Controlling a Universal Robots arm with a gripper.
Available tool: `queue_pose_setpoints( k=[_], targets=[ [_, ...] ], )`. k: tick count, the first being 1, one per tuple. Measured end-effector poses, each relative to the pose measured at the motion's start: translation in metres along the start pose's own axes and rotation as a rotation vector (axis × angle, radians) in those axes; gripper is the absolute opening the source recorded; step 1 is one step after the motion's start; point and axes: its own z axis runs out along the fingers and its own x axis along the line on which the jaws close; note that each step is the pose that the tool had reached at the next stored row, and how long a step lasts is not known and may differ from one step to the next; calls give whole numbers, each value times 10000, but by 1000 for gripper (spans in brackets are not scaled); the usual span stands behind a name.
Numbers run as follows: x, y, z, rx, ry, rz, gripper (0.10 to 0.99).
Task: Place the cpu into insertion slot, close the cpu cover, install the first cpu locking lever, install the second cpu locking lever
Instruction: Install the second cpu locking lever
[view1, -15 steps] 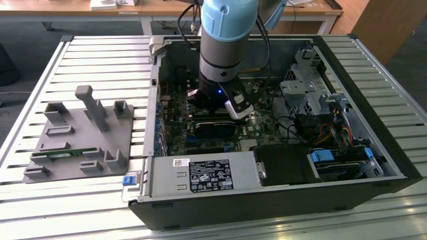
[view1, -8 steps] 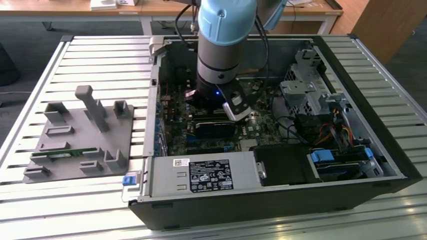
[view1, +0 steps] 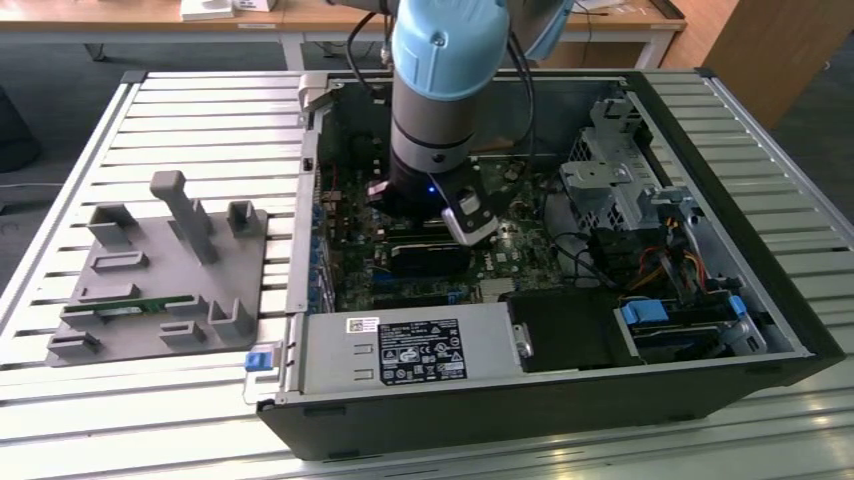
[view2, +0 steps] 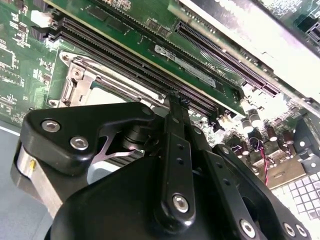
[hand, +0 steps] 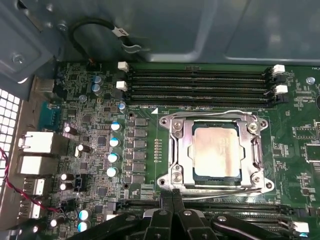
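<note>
One arm (view1: 447, 90) reaches down into the open case (view1: 534, 400) on the slatted surface (view1: 200, 110). Board (hand: 100, 125) fills the case floor. Slot (hand: 176, 131) sits mid-board, just beside the RAM slots (hand: 200, 85). Cover (hand: 252, 145) looks folded down over the slot; cpu (hand: 216, 151) is seated inside, its silver top showing through the cut-out. So steps one and two read as done. Lever wires (hand: 225, 186) run along the slot's edges; I can't tell if either is latched. Gripper (hand: 173, 196) has its fingertips pressed together, holding nothing, right at the slot's near edge by one lever wire.
</note>
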Motion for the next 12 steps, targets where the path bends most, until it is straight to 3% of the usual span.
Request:
queue_pose_setpoints(
  k=[12],
  targets=[
    [14,-30,71,-130,3,-13,106]
  ],
)
